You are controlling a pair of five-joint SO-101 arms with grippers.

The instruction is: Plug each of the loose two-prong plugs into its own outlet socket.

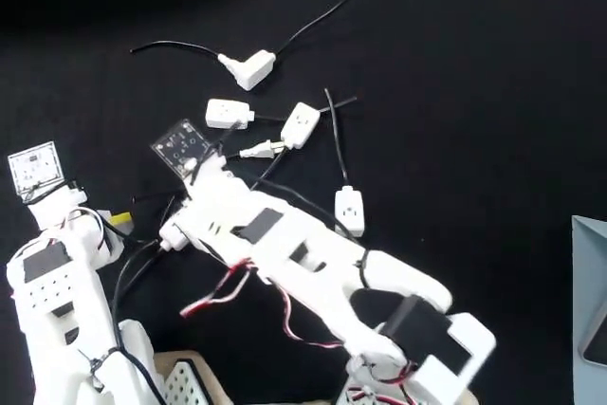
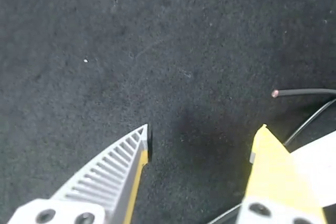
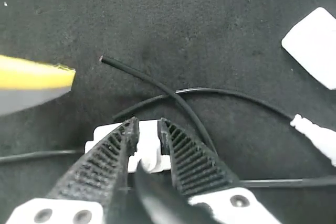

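Tabletop point(image 1: 474, 92) is covered in black cloth. A pale strip with dark cables is seen past its far edge.

Left pincer point(image 2: 205, 129) is spread wide just above bare cloth at the near left, with nothing gripped. A cut black cord end point(image 2: 304, 93) lies close by.

Right pincer point(image 3: 148, 129) is narrowed onto a small white plastic connector piece point(image 3: 148, 150) at left-centre. Its ribbed fingers are pressed to both sides of the piece and black cords cross beside it. Plug or socket cannot be told.

Farther off, a white two-prong plug point(image 1: 261, 150) is laid just beside a white square socket block point(image 1: 301, 124). A white oblong socket block point(image 1: 228, 113) is noted to the left, a white socket block with a plug point(image 1: 248, 68) in it farther still, and a white upright socket block point(image 1: 349, 209) to the right.

A pale blue tray point(image 1: 583, 253) is cut off by the right edge. A dark item point(image 1: 597, 340) lies in it, kind not discernible.
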